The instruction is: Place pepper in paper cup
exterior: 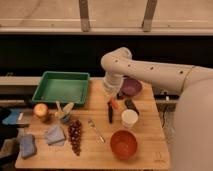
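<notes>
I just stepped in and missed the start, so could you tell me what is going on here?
The robot's arm reaches over the table, and its gripper is shut on the pepper, just left of the cup. The cup stands upright between the purple bowl and the orange bowl. The pepper is not yet in the cup.
</notes>
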`<state>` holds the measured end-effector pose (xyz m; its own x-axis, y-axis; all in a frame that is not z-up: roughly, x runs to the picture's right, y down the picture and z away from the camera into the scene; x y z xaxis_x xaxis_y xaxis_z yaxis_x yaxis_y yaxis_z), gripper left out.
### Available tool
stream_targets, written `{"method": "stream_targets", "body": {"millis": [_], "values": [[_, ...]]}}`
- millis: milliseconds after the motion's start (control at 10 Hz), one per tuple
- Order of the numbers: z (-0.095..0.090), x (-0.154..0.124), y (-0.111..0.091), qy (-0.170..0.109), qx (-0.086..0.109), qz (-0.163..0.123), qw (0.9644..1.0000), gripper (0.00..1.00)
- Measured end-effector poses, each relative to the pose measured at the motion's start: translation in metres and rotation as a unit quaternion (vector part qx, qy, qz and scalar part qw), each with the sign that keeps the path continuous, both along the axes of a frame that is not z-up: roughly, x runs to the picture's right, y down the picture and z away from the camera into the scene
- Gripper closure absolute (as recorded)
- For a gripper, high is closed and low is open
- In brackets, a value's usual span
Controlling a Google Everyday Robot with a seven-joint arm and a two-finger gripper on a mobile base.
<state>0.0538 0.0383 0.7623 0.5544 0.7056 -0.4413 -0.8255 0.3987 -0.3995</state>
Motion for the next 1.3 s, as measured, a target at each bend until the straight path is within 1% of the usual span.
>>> {"method": "stream_targets", "body": {"millis": [200,300,400,500,700,900,1100,1300], "values": [[-0.014,0.025,-0.011,0.004,0.022,0.025,0.9994,1.0],[-0.023,0.041,-0.018,0.009,0.035,0.042,0.9984,1.0],[-0.027,0.049,-0.021,0.013,0.041,0.055,0.9976,1.0],[-0.027,0.057,-0.021,0.016,0.043,0.066,0.9967,1.0],[-0.019,0.075,-0.011,0.023,0.038,0.097,0.9943,1.0],[-0.002,0.092,0.007,0.025,0.028,0.127,0.9912,1.0],[0.009,0.1,0.024,0.023,0.019,0.149,0.9884,1.0],[0.012,0.099,0.033,0.018,0.017,0.161,0.9867,1.0]]}}
